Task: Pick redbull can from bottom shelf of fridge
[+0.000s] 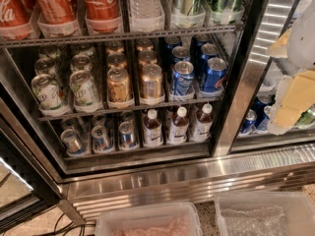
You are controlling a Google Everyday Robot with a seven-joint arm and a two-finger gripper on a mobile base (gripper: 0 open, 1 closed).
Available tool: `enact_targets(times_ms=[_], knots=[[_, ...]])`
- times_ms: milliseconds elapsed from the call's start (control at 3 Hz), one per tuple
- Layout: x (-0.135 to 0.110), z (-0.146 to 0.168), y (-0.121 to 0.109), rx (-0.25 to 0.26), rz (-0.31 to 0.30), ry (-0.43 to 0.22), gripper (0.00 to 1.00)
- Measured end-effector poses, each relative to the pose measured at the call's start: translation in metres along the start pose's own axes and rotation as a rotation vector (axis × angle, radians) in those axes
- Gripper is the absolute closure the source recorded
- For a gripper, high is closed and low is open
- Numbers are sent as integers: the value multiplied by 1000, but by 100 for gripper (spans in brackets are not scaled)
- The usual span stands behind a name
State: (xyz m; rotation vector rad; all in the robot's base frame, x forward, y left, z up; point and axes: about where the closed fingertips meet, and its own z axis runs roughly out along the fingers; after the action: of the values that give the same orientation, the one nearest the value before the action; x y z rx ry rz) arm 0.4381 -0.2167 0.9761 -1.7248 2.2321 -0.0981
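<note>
Here we are at the fridge [172,181], a big drinks cooler with a ribbed stainless-steel frame and a dark interior. My gripper [290,102] hangs at the far right, a blurred white-and-cream shape in front of the neighbouring compartment and well apart from the open shelves. It is wide open. Down on the bottom shelf [147,152], a dark rack with clear plastic lane dividers, stands the redbull can [101,137]. It is a slim blue-and-silver metal cylinder with a silver pull-tab top, upright at the front of its lane on the left half of the shelf. A matching slim can sits in the lane on each side, with more lined up behind. To its right on the same shelf stand three small brown bottles [178,124] with white caps. One rack up I see pale green-and-white cans [84,87], then shiny gold cans [151,81], then wider dark-blue cans [183,77]. Above those are red Coca-Cola cans [101,4] and a ridged clear water bottle [145,1]. On the floor in front sit two translucent plastic bins [147,222] with rounded rims.
</note>
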Motion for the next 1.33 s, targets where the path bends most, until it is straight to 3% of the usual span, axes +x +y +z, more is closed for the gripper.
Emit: enact_targets(times_ms=[333, 667, 1000, 1333], knots=[[0, 0, 0, 0, 0, 0, 0], [-9, 29, 14, -22, 107, -55, 0], [-33, 75, 44, -63, 281, -151, 0], [-55, 111, 59, -84, 390, -250, 0]])
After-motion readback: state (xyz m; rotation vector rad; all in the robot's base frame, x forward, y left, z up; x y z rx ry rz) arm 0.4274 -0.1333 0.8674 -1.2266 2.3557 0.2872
